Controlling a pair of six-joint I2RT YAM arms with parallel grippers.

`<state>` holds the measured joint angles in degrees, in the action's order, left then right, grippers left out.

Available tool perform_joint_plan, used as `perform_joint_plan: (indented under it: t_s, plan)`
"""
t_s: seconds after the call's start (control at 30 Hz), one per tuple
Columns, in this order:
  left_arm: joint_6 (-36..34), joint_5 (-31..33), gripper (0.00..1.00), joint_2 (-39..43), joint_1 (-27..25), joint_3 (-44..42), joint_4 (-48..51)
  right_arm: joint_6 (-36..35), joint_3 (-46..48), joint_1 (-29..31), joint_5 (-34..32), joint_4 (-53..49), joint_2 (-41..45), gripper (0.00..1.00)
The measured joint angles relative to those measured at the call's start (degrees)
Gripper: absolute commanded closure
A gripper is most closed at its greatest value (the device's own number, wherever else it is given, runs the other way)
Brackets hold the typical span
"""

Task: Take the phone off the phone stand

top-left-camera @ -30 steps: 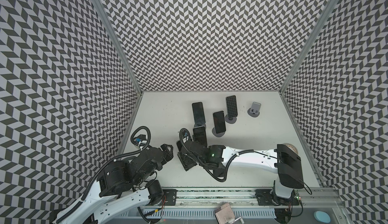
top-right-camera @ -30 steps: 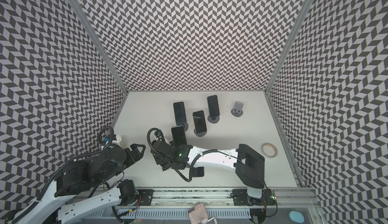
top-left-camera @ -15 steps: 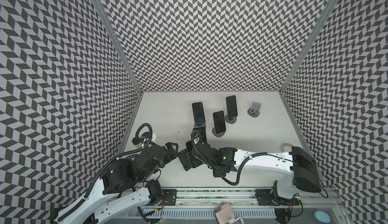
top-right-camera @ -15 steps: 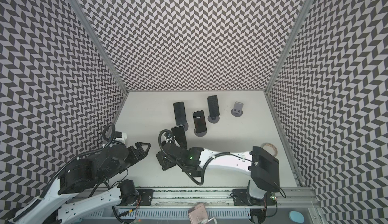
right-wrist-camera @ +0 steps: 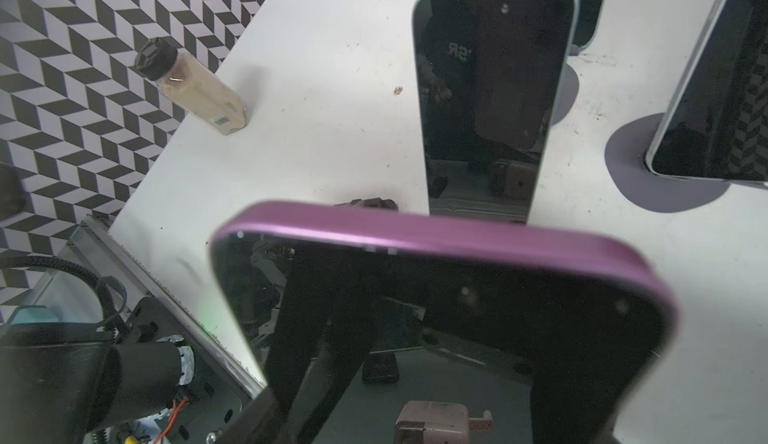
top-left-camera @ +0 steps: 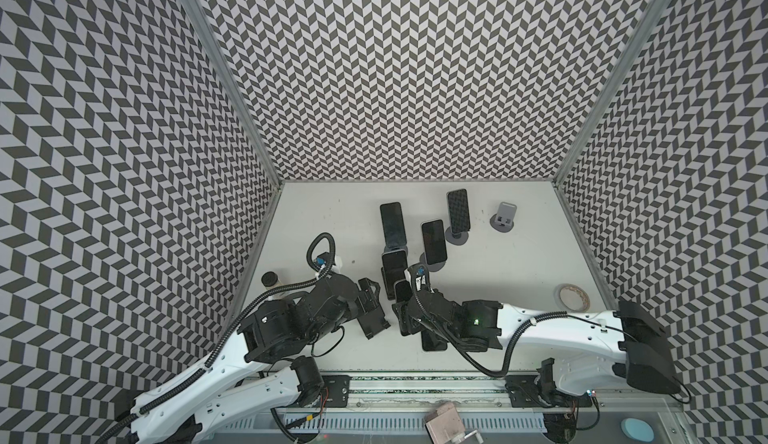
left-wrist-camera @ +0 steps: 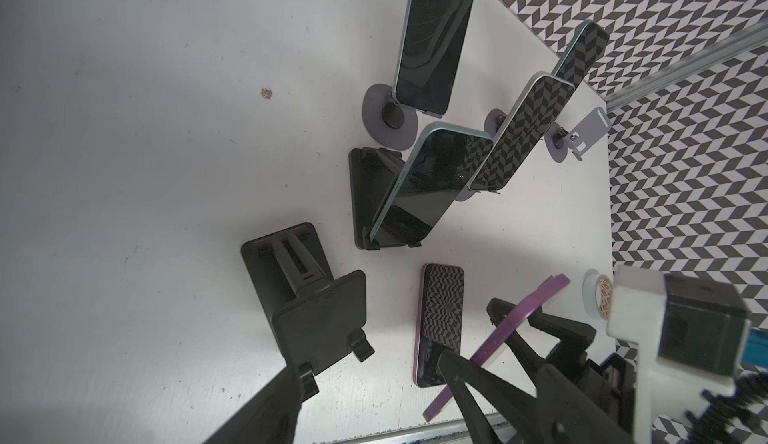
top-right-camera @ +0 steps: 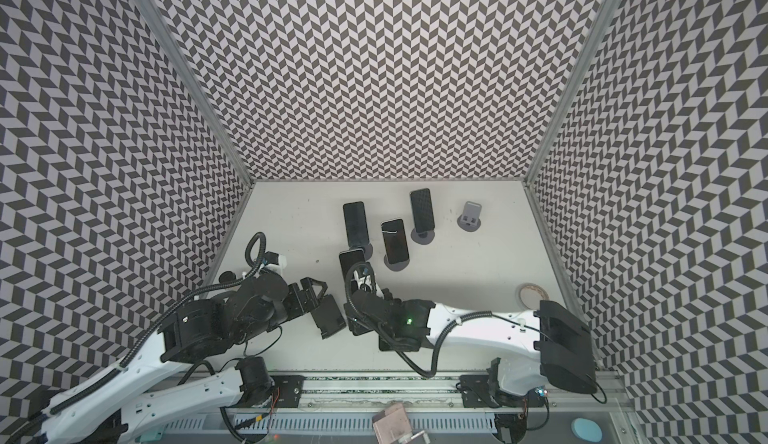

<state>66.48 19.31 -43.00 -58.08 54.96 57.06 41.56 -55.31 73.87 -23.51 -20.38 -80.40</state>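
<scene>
We have the purple-edged, glossy black phone (right-wrist-camera: 457, 246) clamped in the right pincer (left-wrist-camera: 488, 350), up off and just beside the empty matte black plastic stand (left-wrist-camera: 307, 309), long axis tilted. Left pincer (top-left-camera: 369, 302) sits at that stand; its grip is unclear. The right arm should place it.

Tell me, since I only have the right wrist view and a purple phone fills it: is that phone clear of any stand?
Observer: Yes. The left wrist view shows the right gripper holding the purple phone apart from the empty black stand.
Operator: Where is the left gripper?
Observer: In a top view the left gripper is right at that stand; whether it grips it, I cannot tell.
Operator: Anything else near the stand?
Observer: A second phone lies flat on the table beside it.
</scene>
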Motion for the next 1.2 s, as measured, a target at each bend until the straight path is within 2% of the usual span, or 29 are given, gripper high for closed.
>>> perform_joint_plan:
  t_s: [0.5, 0.77, 0.97, 1.2]
  plan:
    - [-0.87, -5.20, 0.09, -10.05, -0.26, -0.96, -10.97, 4.24, 9.81, 0.00, -2.75, -3.80, 14.03, 0.40]
    - [-0.83, -4.90, 0.08, -18.40, -4.79, -0.57, -17.73, 4.42, 15.21, -0.96, -5.03, -6.82, 25.51, 0.41]
    - [-0.85, -3.93, 0.07, -25.64, -7.34, 3.28, -20.61, 2.62, 16.33, -5.92, -3.45, -8.61, 30.03, 0.41]
    - [-0.68, -2.40, 0.06, -29.49, -9.25, 6.64, -21.84, -0.33, 19.19, -14.40, 3.63, -8.83, 30.99, 0.41]
